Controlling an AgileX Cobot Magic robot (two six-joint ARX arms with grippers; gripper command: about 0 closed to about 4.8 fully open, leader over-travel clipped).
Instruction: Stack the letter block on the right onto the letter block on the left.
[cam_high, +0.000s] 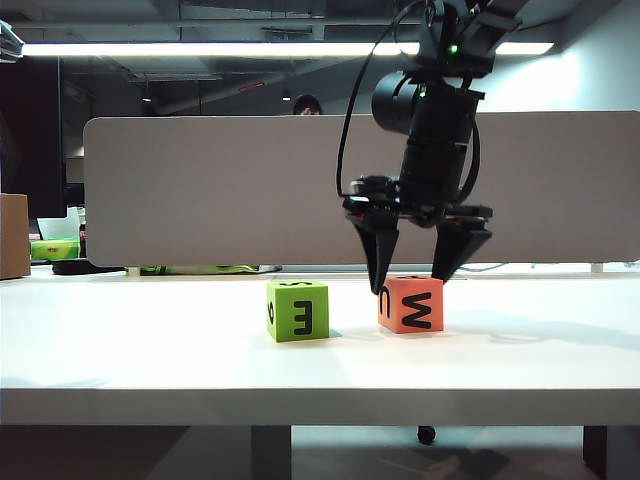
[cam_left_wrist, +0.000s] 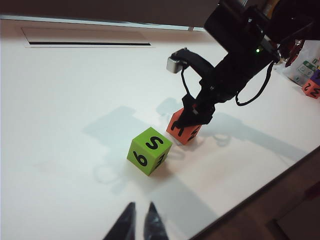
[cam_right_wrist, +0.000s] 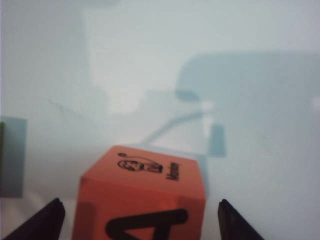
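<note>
The green letter block (cam_high: 297, 310) (cam_left_wrist: 149, 150) stands on the white table (cam_high: 150, 340), left of the orange letter block (cam_high: 411, 303) (cam_left_wrist: 183, 127) (cam_right_wrist: 142, 200). My right gripper (cam_high: 410, 283) (cam_left_wrist: 196, 114) (cam_right_wrist: 140, 204) points down over the orange block and is open. One fingertip (cam_right_wrist: 54, 207) stands on each side of the block, with a gap between pad and block on both sides. My left gripper (cam_left_wrist: 142, 206) hovers shut and empty over the table near the front edge, short of the green block. It does not show in the exterior view.
A long white divider panel (cam_high: 200, 190) closes off the back of the table. A cardboard box (cam_high: 12, 235) stands at the far left. Another orange block (cam_left_wrist: 312, 89) and a packet (cam_left_wrist: 302, 67) lie off to one side. A cable slot (cam_left_wrist: 87, 37) runs along the back.
</note>
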